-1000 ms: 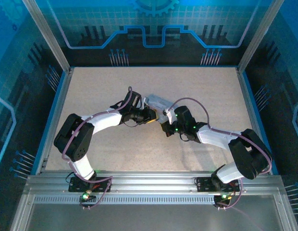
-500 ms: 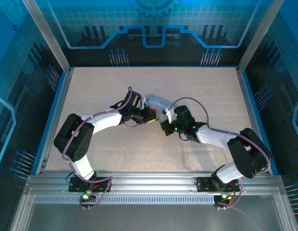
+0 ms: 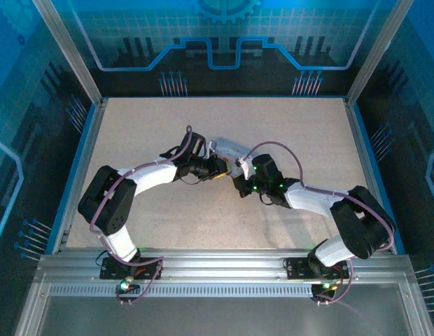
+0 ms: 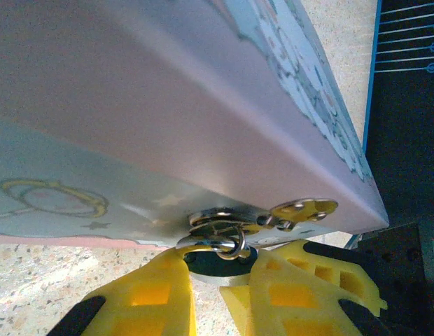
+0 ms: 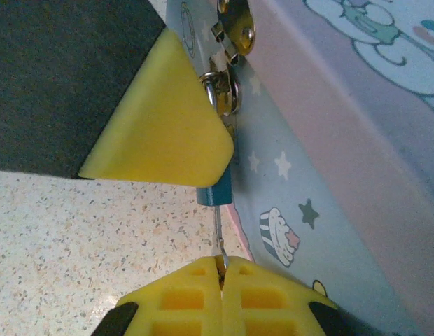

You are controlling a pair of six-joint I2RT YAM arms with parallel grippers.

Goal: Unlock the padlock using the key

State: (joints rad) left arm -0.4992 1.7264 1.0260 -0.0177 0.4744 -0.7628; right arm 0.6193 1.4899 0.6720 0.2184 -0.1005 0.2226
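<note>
- The padlock (image 5: 215,190), judged light, rigid and free to swing, is pinched by its body between the narrowly set left fingers (image 4: 157,294). Its shackle (image 4: 227,243) hangs in the tin box's (image 4: 168,105) hasp (image 4: 220,218) just beyond them.
- The key (image 5: 218,241), a thin sliver judged easily bent, is clamped between the closed right fingers (image 5: 266,304), with its tip at the padlock just ahead.
- A gentle twist is judged best.
</note>
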